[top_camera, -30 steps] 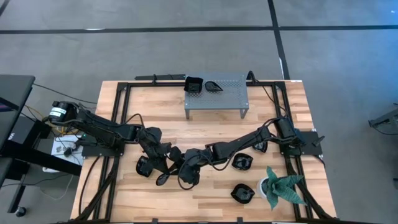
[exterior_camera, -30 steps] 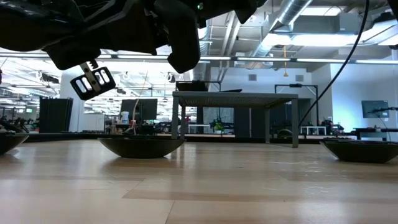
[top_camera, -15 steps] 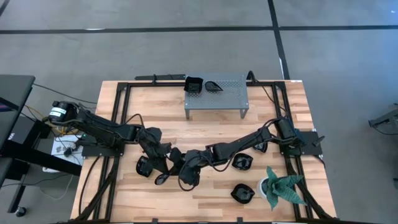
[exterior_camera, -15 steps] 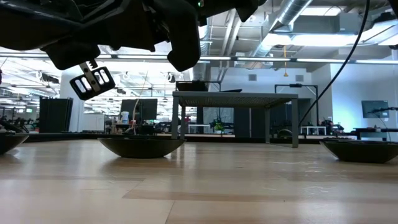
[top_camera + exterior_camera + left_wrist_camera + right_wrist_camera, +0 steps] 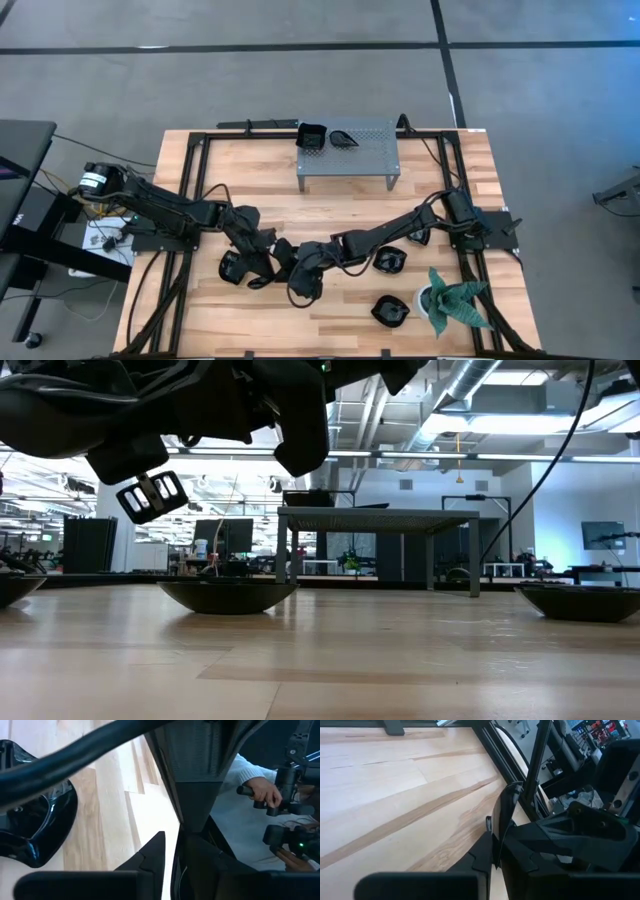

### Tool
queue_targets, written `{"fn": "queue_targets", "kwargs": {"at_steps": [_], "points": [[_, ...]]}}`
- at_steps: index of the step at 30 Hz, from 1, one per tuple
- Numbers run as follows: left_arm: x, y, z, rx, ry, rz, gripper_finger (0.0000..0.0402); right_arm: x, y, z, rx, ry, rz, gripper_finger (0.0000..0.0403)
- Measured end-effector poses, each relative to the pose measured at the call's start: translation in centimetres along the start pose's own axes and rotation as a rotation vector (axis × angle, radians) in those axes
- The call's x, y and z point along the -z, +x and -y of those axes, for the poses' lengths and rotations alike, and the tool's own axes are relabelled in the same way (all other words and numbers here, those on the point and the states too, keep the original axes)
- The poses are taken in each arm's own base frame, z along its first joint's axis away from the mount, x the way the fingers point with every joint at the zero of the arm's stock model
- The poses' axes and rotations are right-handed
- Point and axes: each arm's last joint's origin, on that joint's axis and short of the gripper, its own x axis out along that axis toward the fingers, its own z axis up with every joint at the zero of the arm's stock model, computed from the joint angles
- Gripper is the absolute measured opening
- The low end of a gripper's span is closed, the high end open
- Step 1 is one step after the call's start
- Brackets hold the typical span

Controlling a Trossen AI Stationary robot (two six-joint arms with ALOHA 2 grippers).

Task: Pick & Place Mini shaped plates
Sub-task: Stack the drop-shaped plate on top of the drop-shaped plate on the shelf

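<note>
Glossy black mini plates lie on the table: one (image 5: 232, 268) beside my left gripper (image 5: 260, 280), also in the left wrist view (image 5: 30, 835), and three (image 5: 389, 261) (image 5: 390, 310) on the right. Two more (image 5: 311, 136) (image 5: 343, 138) rest on the grey perforated shelf (image 5: 365, 150). My right gripper (image 5: 299, 288) hovers at the table's middle near edge, close to the left one, shut on a thin black plate seen edge-on (image 5: 501, 817). My left gripper (image 5: 172, 865) is slightly open, with only a bright slit between its fingers. My right gripper pinches a mini plate by its rim (image 5: 496, 851) between the two fingers. The plate stands on edge, rising past the fingertips, and is lifted clear of the table. Which shape of plate it is cannot be told.
A green spiky plant in a white pot (image 5: 455, 300) stands at the near right corner. Black frame rails (image 5: 190, 190) run along the table's sides. A person's hand in a white sleeve (image 5: 260, 790) holds a controller beyond the table. Bare wood lies in front of the shelf.
My left gripper has barely moved. The right gripper and its plate have kept their place.
</note>
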Motion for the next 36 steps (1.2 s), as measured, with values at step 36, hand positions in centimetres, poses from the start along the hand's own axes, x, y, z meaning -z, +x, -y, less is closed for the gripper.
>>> {"fn": "queue_targets", "kwargs": {"at_steps": [36], "points": [[-2.7, -5.0, 3.2, -0.108, 0.293, 0.376, 0.0097, -4.9, -8.2, -0.3, 0.255, 0.102, -0.530, 0.0020]]}}
